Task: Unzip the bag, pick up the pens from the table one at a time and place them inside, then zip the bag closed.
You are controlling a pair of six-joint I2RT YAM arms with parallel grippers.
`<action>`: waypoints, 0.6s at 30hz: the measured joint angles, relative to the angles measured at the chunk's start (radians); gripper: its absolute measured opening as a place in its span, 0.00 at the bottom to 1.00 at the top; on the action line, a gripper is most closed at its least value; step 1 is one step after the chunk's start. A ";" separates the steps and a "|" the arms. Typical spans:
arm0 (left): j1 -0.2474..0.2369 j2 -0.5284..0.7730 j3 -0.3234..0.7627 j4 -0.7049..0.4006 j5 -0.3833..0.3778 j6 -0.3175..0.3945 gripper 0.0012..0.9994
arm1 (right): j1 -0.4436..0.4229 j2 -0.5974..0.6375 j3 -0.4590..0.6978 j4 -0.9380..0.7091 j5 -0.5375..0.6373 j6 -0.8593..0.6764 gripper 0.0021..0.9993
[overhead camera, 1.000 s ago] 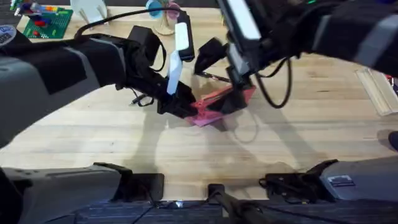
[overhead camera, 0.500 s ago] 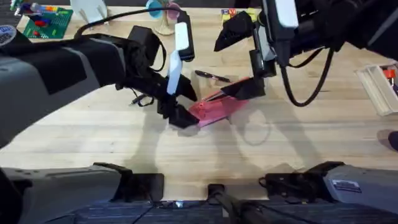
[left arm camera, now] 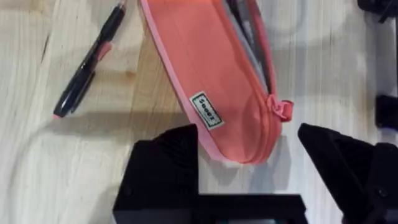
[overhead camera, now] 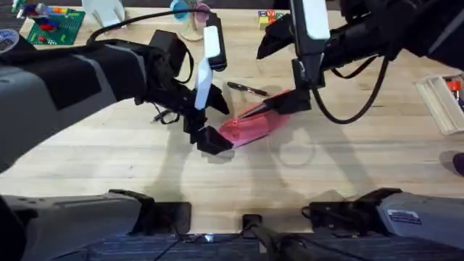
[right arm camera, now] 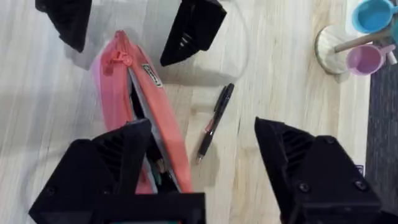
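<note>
Pink bag [overhead camera: 252, 127] unzipped at centre of table [overhead camera: 348, 174]; left gripper [left arm camera: 249, 146] and right gripper [right arm camera: 202, 152] both released, straddling its ends. One pen [overhead camera: 246, 88] just above.

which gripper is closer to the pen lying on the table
Right. The right gripper hovers at the bag's open end, just beside the pen. The left gripper is at the bag's closed end, with bare table between it and the pen.
</note>
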 joint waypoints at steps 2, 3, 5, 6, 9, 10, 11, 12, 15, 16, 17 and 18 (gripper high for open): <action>0.000 0.000 0.004 -0.004 -0.009 -0.034 1.00 | 0.000 0.000 0.001 0.000 0.003 0.008 1.00; 0.000 -0.001 0.013 -0.012 -0.020 -0.058 1.00 | 0.000 0.000 0.003 0.000 0.006 0.020 1.00; 0.000 -0.011 0.044 -0.039 -0.045 -0.099 1.00 | 0.000 0.000 0.017 -0.002 0.006 0.051 1.00; 0.000 -0.022 0.062 -0.054 -0.055 -0.112 1.00 | 0.000 0.000 0.027 -0.002 0.007 0.066 1.00; 0.000 -0.085 0.138 -0.123 -0.092 -0.144 1.00 | 0.000 0.000 0.075 -0.001 0.031 0.128 1.00; 0.000 -0.111 0.163 -0.144 -0.103 -0.150 1.00 | 0.000 0.000 0.092 -0.001 0.039 0.151 1.00; 0.000 -0.137 0.190 -0.170 -0.114 -0.157 1.00 | 0.000 0.000 0.109 -0.001 0.047 0.175 1.00; 0.000 -0.163 0.215 -0.196 -0.126 -0.165 1.00 | 0.000 0.000 0.126 -0.001 0.053 0.198 1.00; 0.000 -0.237 0.268 -0.258 -0.165 -0.198 1.00 | 0.000 0.000 0.162 -0.005 0.064 0.257 1.00; 0.000 -0.262 0.281 -0.277 -0.181 -0.215 1.00 | 0.000 0.000 0.172 -0.013 0.067 0.276 1.00; 0.000 -0.286 0.291 -0.295 -0.192 -0.230 1.00 | 0.000 0.000 0.179 -0.028 0.070 0.290 0.99; 0.000 -0.311 0.300 -0.313 -0.205 -0.243 1.00 | 0.000 0.000 0.183 -0.051 0.072 0.303 0.99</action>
